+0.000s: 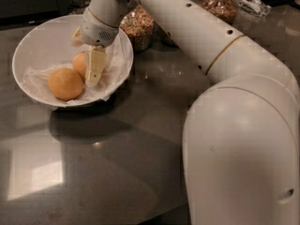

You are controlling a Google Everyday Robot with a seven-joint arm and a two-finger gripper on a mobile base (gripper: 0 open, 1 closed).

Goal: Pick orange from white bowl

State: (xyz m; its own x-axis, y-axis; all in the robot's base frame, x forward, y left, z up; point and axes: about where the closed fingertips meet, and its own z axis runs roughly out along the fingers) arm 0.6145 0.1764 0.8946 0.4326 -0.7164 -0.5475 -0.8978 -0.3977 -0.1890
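The white bowl [28, 46], lined with crumpled white paper, stands at the left of the dark table. Two fruits lie in it. The rounder, deeper-orange one [65, 84] is at the front. The paler orange [78, 63] lies just behind it and to the right, partly hidden by my gripper [89, 68]. My gripper reaches down into the bowl from above and sits right at the paler orange, against its right side. The orange rests on the paper lining.
Glass jars of grains [138, 26] stand just behind the bowl's right rim, with more [218, 4] at the back right. My arm's large white body [243, 149] fills the right half of the view. The dark table [117, 163] stretches in front of the bowl.
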